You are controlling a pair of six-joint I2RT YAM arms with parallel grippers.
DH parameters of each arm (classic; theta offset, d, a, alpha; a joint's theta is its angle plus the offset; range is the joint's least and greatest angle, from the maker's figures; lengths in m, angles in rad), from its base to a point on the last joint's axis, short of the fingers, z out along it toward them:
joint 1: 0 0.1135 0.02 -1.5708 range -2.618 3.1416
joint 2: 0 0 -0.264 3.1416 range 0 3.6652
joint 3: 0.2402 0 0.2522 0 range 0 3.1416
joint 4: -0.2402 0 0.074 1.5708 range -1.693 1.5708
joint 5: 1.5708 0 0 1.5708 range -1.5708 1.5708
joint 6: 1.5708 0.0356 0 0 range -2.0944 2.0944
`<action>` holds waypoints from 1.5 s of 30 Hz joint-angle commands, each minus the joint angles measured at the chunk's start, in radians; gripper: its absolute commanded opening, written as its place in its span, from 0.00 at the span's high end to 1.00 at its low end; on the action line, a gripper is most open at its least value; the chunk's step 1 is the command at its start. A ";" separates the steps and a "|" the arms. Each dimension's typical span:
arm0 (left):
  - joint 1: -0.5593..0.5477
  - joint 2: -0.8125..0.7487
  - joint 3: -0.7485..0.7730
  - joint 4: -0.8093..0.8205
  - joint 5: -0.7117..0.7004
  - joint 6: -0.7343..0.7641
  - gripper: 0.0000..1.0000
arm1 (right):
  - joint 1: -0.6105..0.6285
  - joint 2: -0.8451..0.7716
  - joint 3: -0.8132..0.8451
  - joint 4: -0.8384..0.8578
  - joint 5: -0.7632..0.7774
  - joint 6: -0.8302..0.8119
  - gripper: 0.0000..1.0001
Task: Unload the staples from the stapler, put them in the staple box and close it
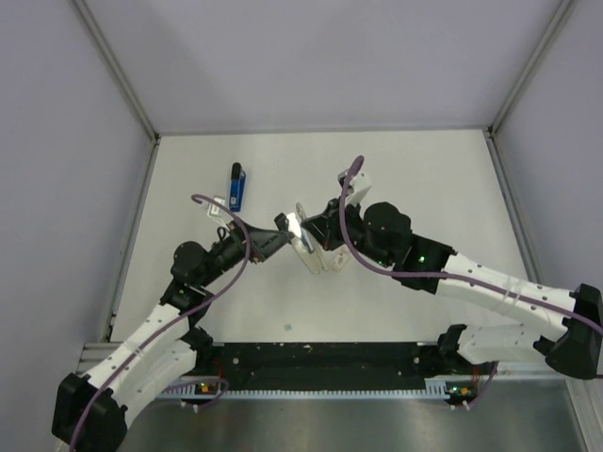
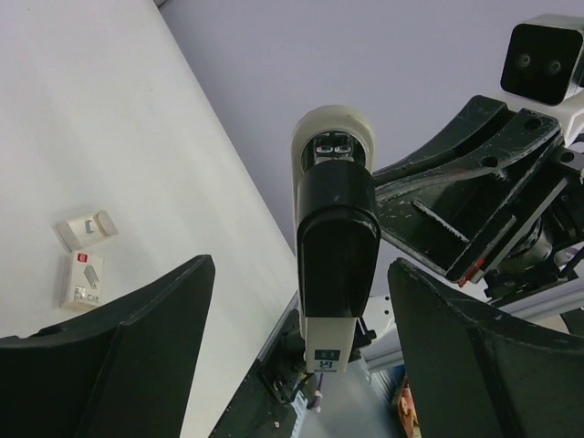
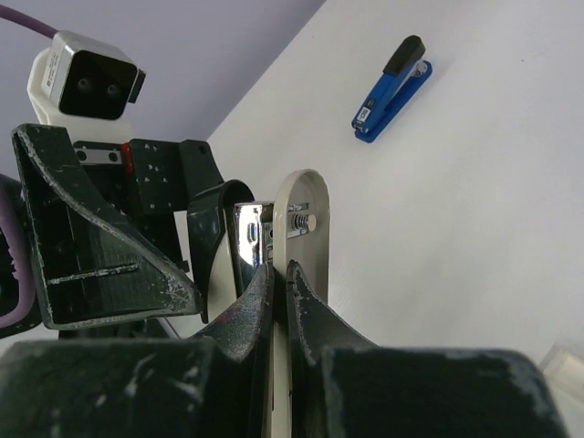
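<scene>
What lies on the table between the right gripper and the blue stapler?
Nothing: that stretch of table is bare in the right wrist view, from right gripper to blue stapler.

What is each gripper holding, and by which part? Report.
Right gripper: shut on the white base of the white-and-black plastic stapler. Left gripper: open, holding nothing.

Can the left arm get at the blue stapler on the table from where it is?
Likely yes: the blue stapler lies alone on the table, a little beyond the open left claw, with nothing between them.
</scene>
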 commanded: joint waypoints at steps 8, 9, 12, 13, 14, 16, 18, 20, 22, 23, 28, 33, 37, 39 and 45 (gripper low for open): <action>-0.013 0.007 -0.021 0.143 -0.028 -0.013 0.26 | 0.021 0.033 0.096 0.079 -0.023 -0.001 1.00; -0.011 0.012 -0.021 0.152 -0.027 -0.014 0.30 | 0.021 0.034 0.098 0.074 -0.021 -0.001 1.00; -0.017 0.030 -0.022 0.181 -0.022 -0.022 0.39 | 0.023 0.036 0.087 0.085 -0.032 0.007 1.00; -0.019 0.036 -0.025 0.192 -0.022 -0.027 0.41 | 0.024 0.039 0.089 0.083 -0.033 0.008 1.00; -0.020 0.044 -0.027 0.204 -0.021 -0.030 0.44 | 0.029 0.040 0.093 0.079 -0.033 0.007 1.00; -0.025 0.056 -0.028 0.224 -0.019 -0.031 0.53 | 0.031 0.040 0.098 0.076 -0.036 0.005 1.00; -0.026 0.067 -0.031 0.247 -0.015 -0.030 0.64 | 0.032 0.036 0.101 0.073 -0.046 0.004 1.00; -0.028 0.081 -0.037 0.277 -0.008 -0.028 0.75 | 0.034 0.036 0.099 0.065 -0.047 0.001 1.00; -0.029 0.093 -0.044 0.313 0.002 -0.027 0.84 | 0.035 0.030 0.095 0.056 -0.041 -0.002 1.00; -0.028 0.099 -0.047 0.330 0.008 -0.022 0.97 | 0.035 0.024 0.089 0.054 -0.039 -0.004 1.00; -0.031 0.127 -0.031 0.396 0.070 0.027 1.00 | 0.035 -0.003 0.061 0.028 -0.050 -0.019 1.00; -0.039 0.147 0.001 0.422 0.148 0.090 1.00 | 0.037 -0.056 0.012 0.001 -0.064 -0.044 1.00; -0.042 0.137 0.016 0.387 0.182 0.148 1.00 | 0.037 -0.122 -0.031 -0.056 -0.033 -0.074 0.99; -0.043 0.136 0.033 0.353 0.209 0.183 1.00 | 0.035 -0.163 -0.039 -0.102 -0.012 -0.099 0.90; -0.045 0.127 0.105 0.181 0.315 0.306 1.00 | 0.035 -0.298 -0.011 -0.310 -0.007 -0.197 0.60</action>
